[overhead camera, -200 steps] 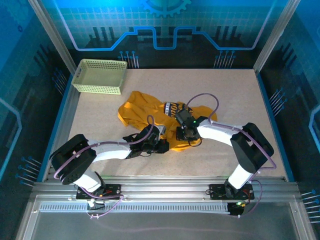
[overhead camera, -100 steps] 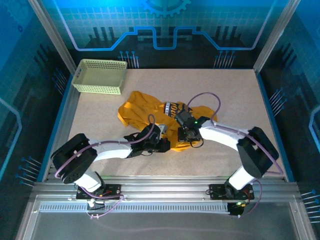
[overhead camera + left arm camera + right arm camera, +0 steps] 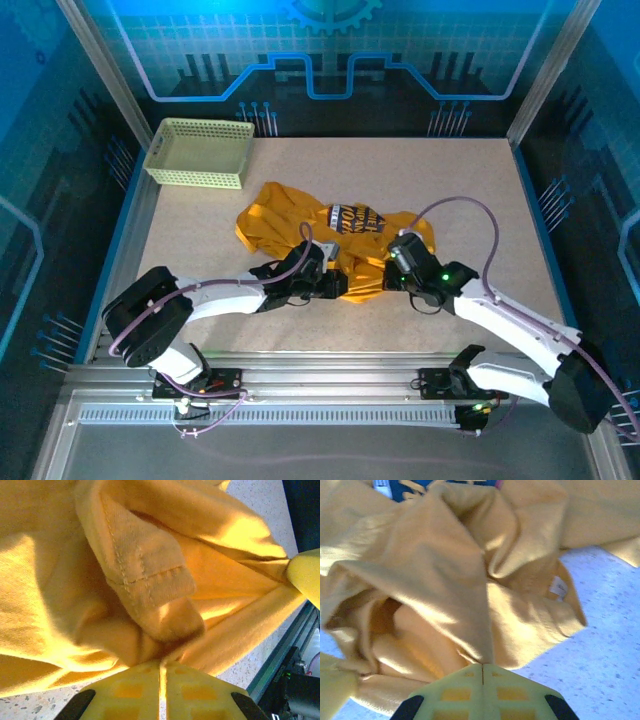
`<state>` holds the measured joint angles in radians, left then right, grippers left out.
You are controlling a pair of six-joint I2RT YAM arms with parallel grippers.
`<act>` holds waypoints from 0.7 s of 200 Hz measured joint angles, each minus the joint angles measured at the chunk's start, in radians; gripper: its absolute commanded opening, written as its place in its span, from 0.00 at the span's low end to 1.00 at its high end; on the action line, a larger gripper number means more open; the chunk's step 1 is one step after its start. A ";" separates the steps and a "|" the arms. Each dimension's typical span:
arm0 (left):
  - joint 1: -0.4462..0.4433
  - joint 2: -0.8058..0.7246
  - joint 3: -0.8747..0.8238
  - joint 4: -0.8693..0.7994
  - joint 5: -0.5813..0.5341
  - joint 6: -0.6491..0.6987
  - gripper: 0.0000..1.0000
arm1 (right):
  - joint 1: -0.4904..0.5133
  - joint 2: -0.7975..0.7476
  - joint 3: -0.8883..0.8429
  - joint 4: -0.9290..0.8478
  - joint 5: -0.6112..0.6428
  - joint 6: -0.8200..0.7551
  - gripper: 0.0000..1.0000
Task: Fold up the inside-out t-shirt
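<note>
we see the inside-out t-shirt [image 3: 290, 222] crumpled mid-table [image 3: 470, 200], close to the mesh basket [image 3: 200, 152], its dark print facing up. at its near edge, the left gripper [image 3: 333, 284] and the right gripper [image 3: 388, 278] each press their pads together, pinching a fold of yellow cloth.

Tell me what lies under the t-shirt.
The t-shirt rests crumpled on the speckled table, bare around its edges. Anything beneath the bunched cloth is covered and cannot be seen.
</note>
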<state>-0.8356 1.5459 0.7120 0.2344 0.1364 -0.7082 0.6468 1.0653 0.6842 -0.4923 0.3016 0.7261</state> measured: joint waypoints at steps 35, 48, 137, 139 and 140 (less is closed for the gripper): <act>0.002 -0.019 0.000 -0.045 -0.019 0.032 0.49 | -0.110 -0.012 -0.051 0.016 -0.031 0.000 0.00; 0.013 -0.068 0.000 -0.090 -0.041 0.051 0.55 | -0.146 -0.014 -0.051 0.024 -0.048 -0.002 0.00; 0.511 -0.216 0.148 -0.526 -0.361 0.112 0.65 | -0.612 -0.091 0.100 -0.062 -0.095 -0.051 0.00; 0.526 -0.208 0.148 -0.527 -0.356 0.111 0.66 | -0.617 -0.092 0.100 -0.063 -0.098 -0.053 0.00; 0.531 -0.206 0.148 -0.527 -0.355 0.110 0.66 | -0.621 -0.092 0.102 -0.065 -0.100 -0.054 0.00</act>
<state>-0.3050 1.3399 0.8600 -0.2928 -0.2184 -0.5980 0.0257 0.9730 0.7860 -0.5575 0.2016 0.6720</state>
